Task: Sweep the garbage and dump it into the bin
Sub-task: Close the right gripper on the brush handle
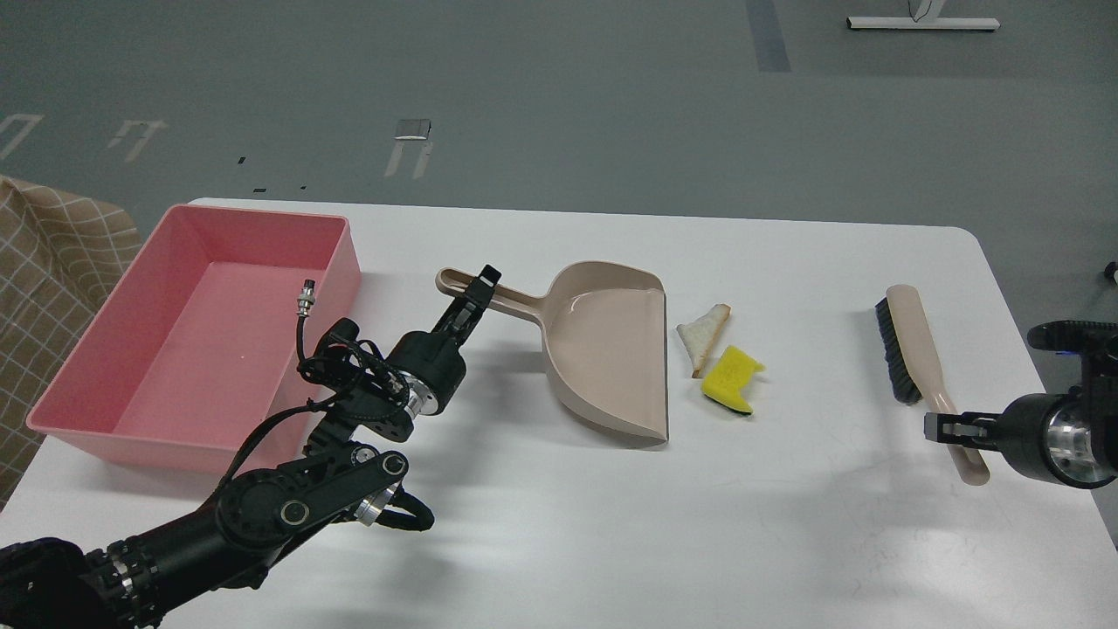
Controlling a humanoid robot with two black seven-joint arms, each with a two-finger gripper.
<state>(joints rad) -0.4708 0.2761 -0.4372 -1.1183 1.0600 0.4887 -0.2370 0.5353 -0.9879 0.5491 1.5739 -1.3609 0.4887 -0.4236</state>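
The garbage lies on the white table just right of the dustpan's mouth: a white bread piece (703, 335) with brown crust and a yellow sponge chunk (732, 379) with dark green backing. The beige dustpan (607, 349) rests on the table. My left gripper (476, 297) is closed across the dustpan handle (507, 301). The pink bin (345, 262) stands at the far left and holds no scraps. A beige brush (913, 336) with black bristles lies at the right. My right gripper (939, 428) is at the brush's handle end, its fingers straddling it with a small gap.
The table's right edge (1039, 367) runs close to the brush and my right arm. A checked tan cloth (52, 253) lies left of the bin. A loose cable connector (307, 297) sticks up from my left arm in front of the bin.
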